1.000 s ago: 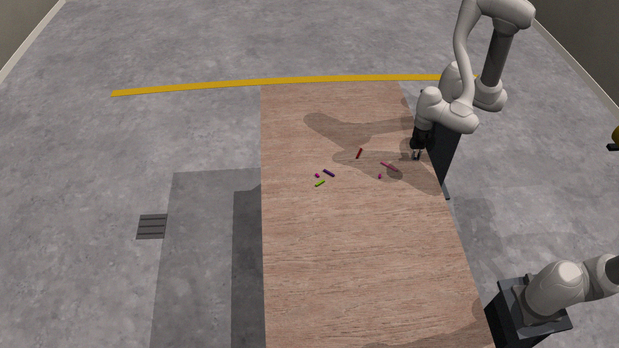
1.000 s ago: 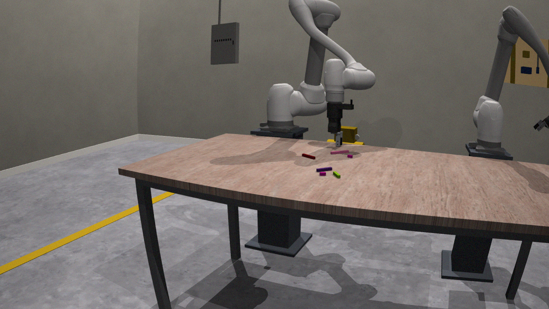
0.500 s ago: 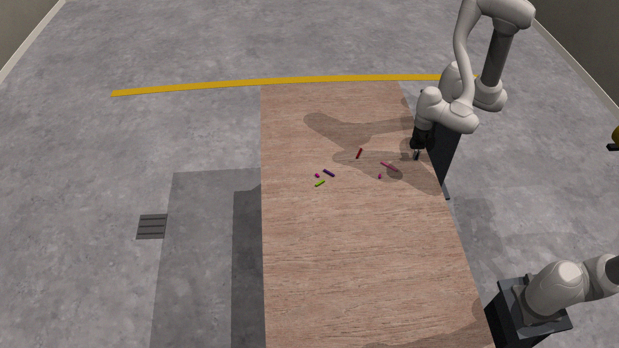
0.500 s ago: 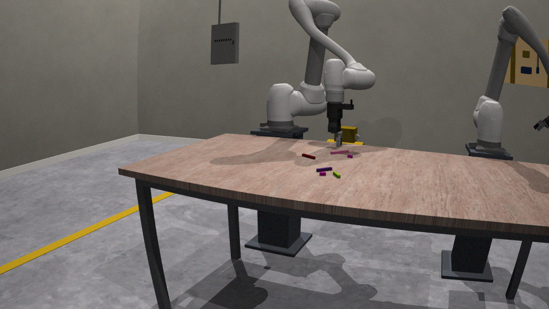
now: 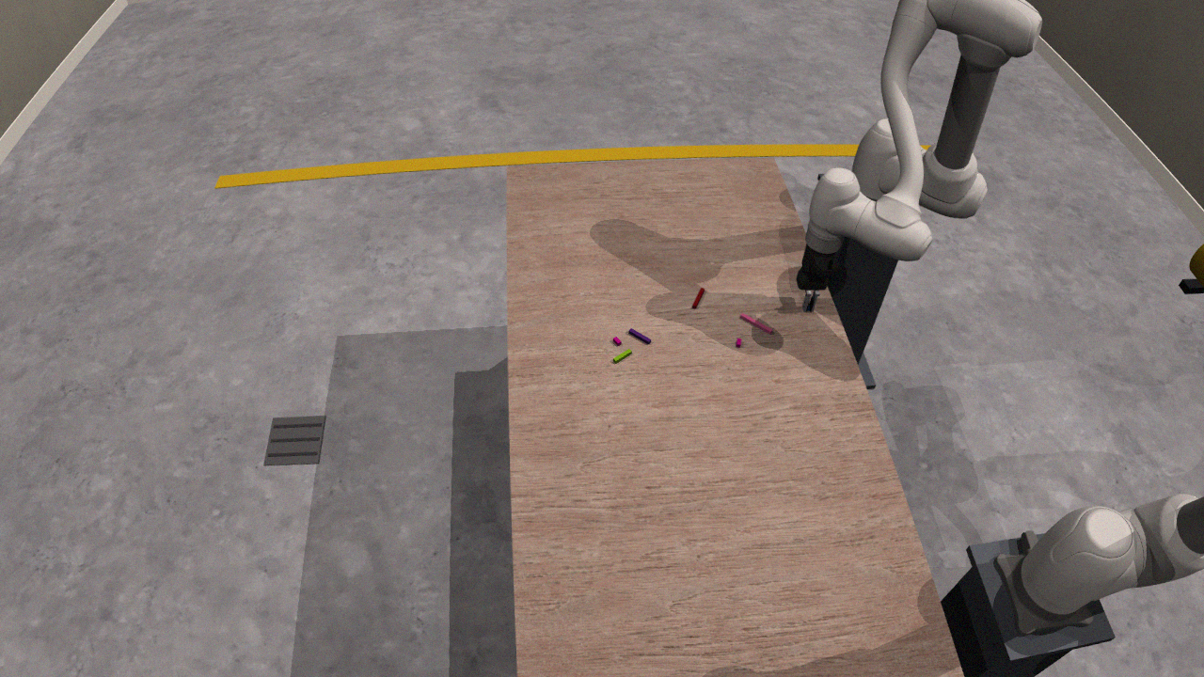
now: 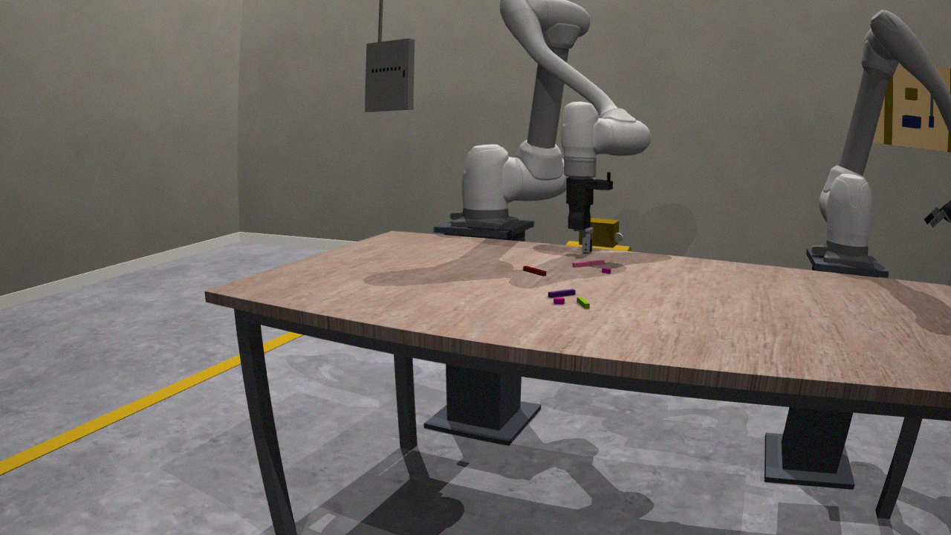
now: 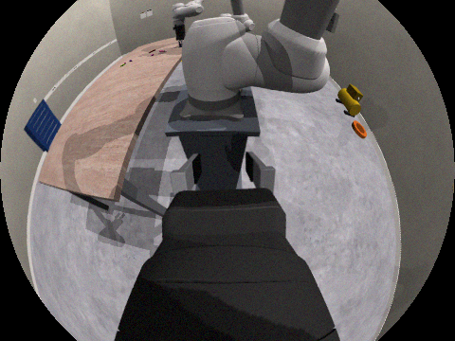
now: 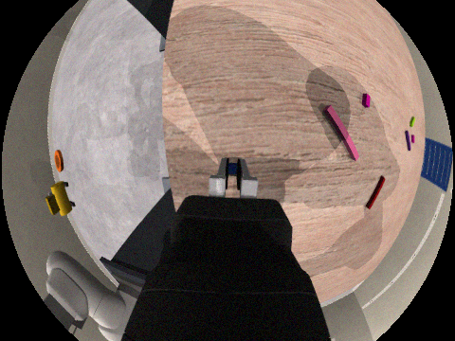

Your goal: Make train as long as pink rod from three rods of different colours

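Blue rod [image 8: 232, 169], right end effector [image 5: 810, 301] [image 6: 587, 241] [image 7: 180, 44] [image 8: 232, 166] closed around it

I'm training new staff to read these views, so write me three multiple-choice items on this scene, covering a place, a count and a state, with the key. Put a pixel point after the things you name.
1. Which rod sits between the fingers of the right pincer [image 5: 810, 303] [image 6: 586, 250] [image 7: 180, 44] [image 8: 232, 171]?
A) Red
B) Blue [image 8: 232, 169]
C) Lime

2. How many magenta rods show?
A) One
B) Two
C) Four

3. How does the left pincer [image 6: 937, 214] [image 7: 223, 162] stand?
A) Shut on a rod
B) Shut, empty
C) Open, empty

Key:
1 B: the right wrist view shows blue between the fingertips.
2 B: one lies near the purple rod [image 5: 640, 336] [image 6: 562, 293] [image 8: 408, 140], one near the pink rod [image 5: 756, 322] [image 6: 588, 263] [image 7: 162, 51] [image 8: 342, 133].
3 C: its wrist view shows a wide gap holding nothing.
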